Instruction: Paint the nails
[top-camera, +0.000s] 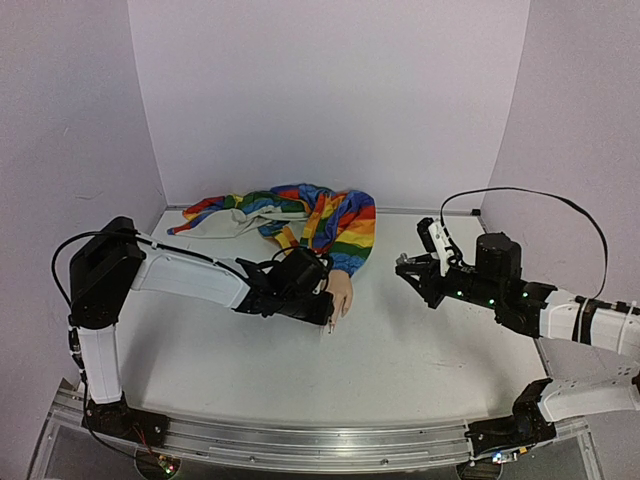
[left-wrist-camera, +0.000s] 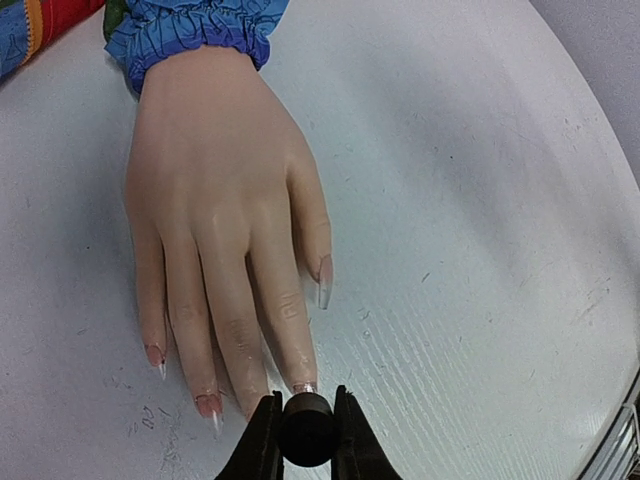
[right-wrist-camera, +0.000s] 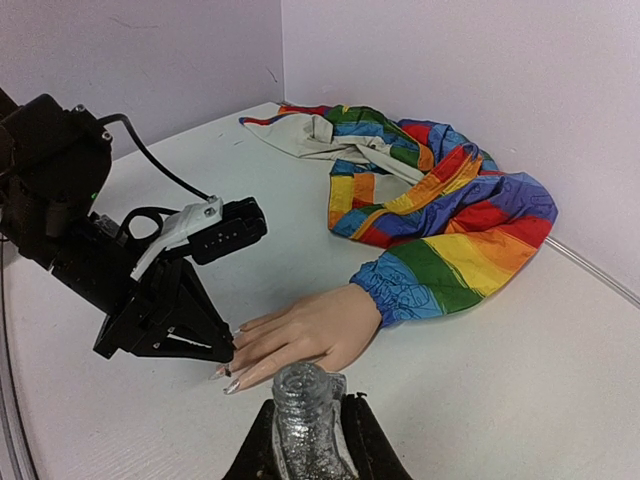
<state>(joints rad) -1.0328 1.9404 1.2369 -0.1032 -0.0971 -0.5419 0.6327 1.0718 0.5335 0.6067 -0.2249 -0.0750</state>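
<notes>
Four nails (left-wrist-camera: 324, 284): seen in the left wrist view; long and tapered, each lying lengthwise along its finger, tips pointing near, toward the arm bases.
Nail look: the one on the right-side finger is clear and glossy; two on the left are pinkish with clear tips; the fourth only peeks out just beside the cap.
Hand (left-wrist-camera: 220, 200): one, pale flesh tone, palm down on the table (left-wrist-camera: 480, 250); long axis runs far to near, wrist at the far end, fingers slightly spread; it lies mid-table between the two arms, closer to the left one.
Sleeve (top-camera: 335, 225): one, rainbow-striped, its blue gathered cuff around the wrist, the rest bunched toward the far wall.
Left gripper (left-wrist-camera: 306, 432): narrow, clamped on one small round black cap (left-wrist-camera: 306, 425), low at the fingertips; whether anything touches a nail, I cannot tell.
Right gripper (right-wrist-camera: 305, 430): clamped on one silver glitter bottle (right-wrist-camera: 300, 398), bare threaded neck up, well right of the hand.
</notes>
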